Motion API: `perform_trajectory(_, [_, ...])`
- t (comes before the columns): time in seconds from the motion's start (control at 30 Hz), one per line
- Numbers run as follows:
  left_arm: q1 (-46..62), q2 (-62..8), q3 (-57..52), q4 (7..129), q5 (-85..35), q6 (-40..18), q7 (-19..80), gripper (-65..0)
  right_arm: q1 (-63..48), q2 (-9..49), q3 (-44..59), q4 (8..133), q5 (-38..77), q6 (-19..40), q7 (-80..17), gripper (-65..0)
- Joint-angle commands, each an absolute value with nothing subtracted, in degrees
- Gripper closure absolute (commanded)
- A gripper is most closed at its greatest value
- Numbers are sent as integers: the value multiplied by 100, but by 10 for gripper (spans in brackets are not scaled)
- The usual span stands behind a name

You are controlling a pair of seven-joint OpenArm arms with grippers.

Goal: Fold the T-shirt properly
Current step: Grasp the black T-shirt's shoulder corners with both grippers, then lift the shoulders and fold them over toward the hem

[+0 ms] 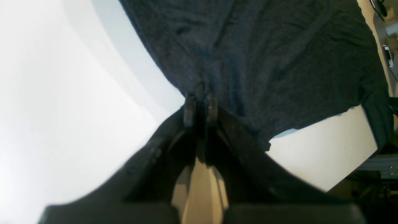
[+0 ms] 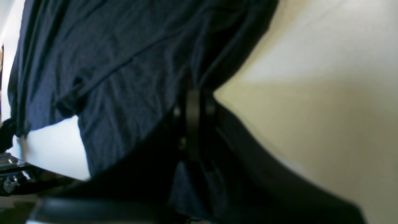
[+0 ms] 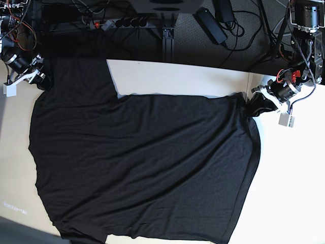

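The black T-shirt (image 3: 142, 162) lies spread over most of the table, with one sleeve reaching to the far left corner. In the base view my left gripper (image 3: 249, 108) sits at the shirt's far right corner. The left wrist view shows that gripper (image 1: 200, 104) shut, pinching the edge of the T-shirt (image 1: 264, 56). My right gripper (image 3: 44, 79) is at the far left corner by the sleeve. In the right wrist view the right gripper (image 2: 196, 96) is shut on a fold of the T-shirt (image 2: 108, 62). No print shows.
The white table (image 3: 177, 76) shows bare along the back edge and at the right. Behind the table lie a power strip (image 3: 117, 23), a black adapter (image 3: 210, 23) and loose cables. The shirt's hem reaches the table's near edge.
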State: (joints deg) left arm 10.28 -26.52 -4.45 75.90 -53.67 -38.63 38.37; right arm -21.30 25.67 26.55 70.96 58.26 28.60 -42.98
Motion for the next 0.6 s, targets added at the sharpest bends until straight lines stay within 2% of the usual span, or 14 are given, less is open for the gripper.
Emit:
perform_trajectory(0.0, [1015,-2735,-436,7651,-5295,-4000,4032,0,-2239,2569,2576,7094,5131,3175,-4790,0])
perform_trajectory(0.27, [1017,-3072,-436,8335,-5297,-4000,4099,0,-2241,2794,2630,7948,5096,3177,-4814,0])
perform_trajectory(0.57, [965,-3583,-436,8831,-5295,-4000,4095,0,-2198,3787,2740,8696,5103,3175,-4814,0])
